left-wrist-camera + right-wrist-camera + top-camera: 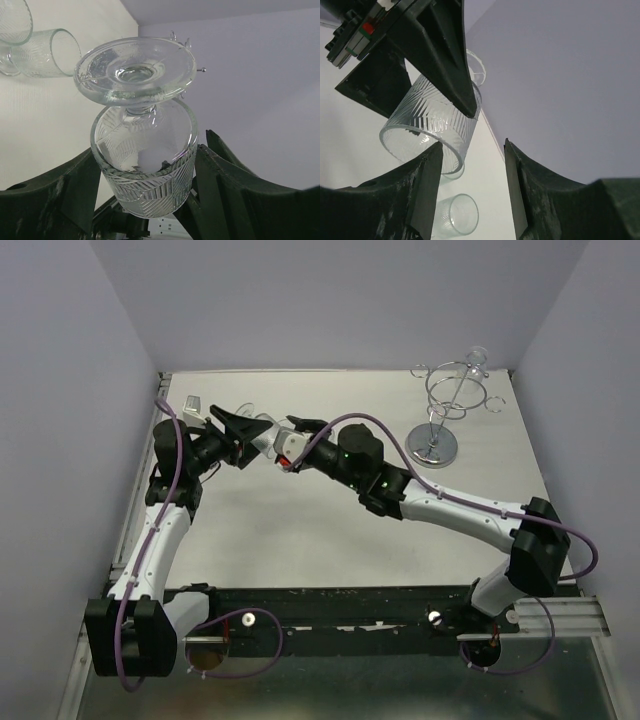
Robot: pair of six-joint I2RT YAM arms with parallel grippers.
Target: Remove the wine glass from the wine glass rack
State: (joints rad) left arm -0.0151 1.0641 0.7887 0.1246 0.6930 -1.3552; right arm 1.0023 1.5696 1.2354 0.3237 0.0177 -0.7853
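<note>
Between left gripper [147, 165] fingers: wine glass [142, 145] bowl, clamped both sides, foot pointing away | right gripper [472, 147]: jaws apart, glass rim just ahead, near one finger | wine glass rack [450, 405]: well beyond right gripper, apart from glass

top cam overhead; wrist cams close, both on wine glass [145, 165]
</note>
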